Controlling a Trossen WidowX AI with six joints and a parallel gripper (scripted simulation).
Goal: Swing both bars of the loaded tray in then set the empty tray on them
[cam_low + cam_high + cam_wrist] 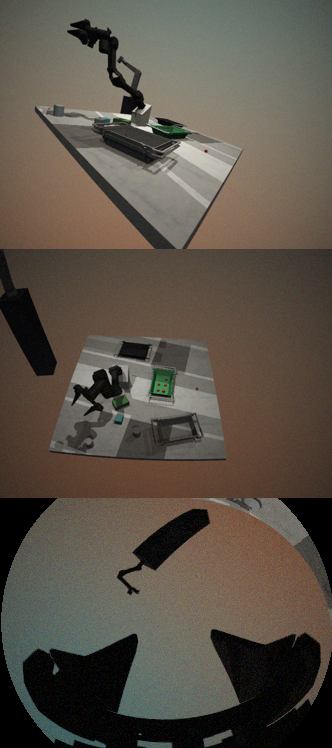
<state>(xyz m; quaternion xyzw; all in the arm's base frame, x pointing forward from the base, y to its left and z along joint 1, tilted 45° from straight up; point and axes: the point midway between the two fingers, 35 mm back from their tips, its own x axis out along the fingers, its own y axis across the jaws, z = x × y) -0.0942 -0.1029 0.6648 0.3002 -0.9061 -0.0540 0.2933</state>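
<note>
The green tray (164,373) (174,135) holds several small red blocks (158,384) and stands mid-table. Its bars (164,366) (161,398) lie out over its two ends. A grey tray (178,440) (125,147) stands empty at the front right in the top view, its bars out at its ends. A black tray (133,350) (168,122) lies at the back, with wire bars out beyond its ends; its inside is too dark to read. My gripper (78,410) (69,28) (174,636) is open and empty, high above the table's left side, away from all trays.
One red block (197,388) (206,151) lies loose on the table. A green block (120,402) (121,120), a teal block (118,419) (104,119) and two grey cylinders (136,431) (88,443) lie near the arm. A dark pillar (28,334) carrying another arm stands beyond the table.
</note>
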